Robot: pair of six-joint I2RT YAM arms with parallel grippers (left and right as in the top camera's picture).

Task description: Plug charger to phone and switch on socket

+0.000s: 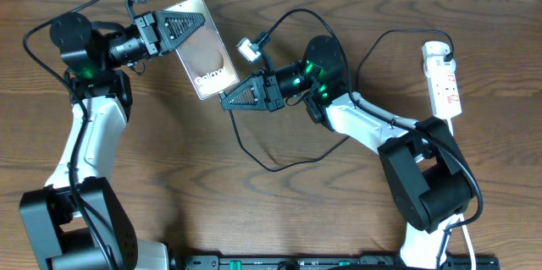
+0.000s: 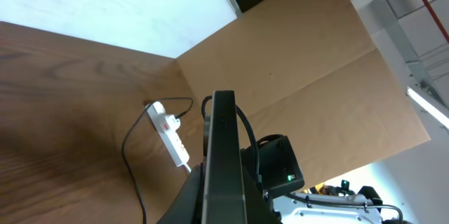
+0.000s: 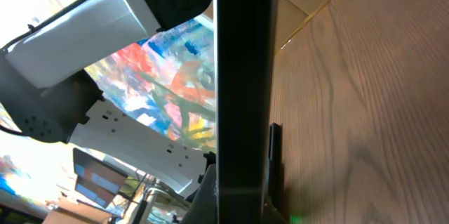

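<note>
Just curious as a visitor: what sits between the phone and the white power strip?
The overhead view shows the right arm, its end effector at the phone, and the charger cable looping toward the socket.

The phone (image 1: 201, 50) was dark bronze and glossy, with white lettering. The charger (image 1: 273, 168) was black against the table (image 1: 254, 223), which was dark brown with streaky wood grain. The socket (image 1: 442, 79), far right, was white with small red marks. The left arm (image 1: 89, 135) and right arm (image 1: 364, 122) were black and white, with green lights.
</note>
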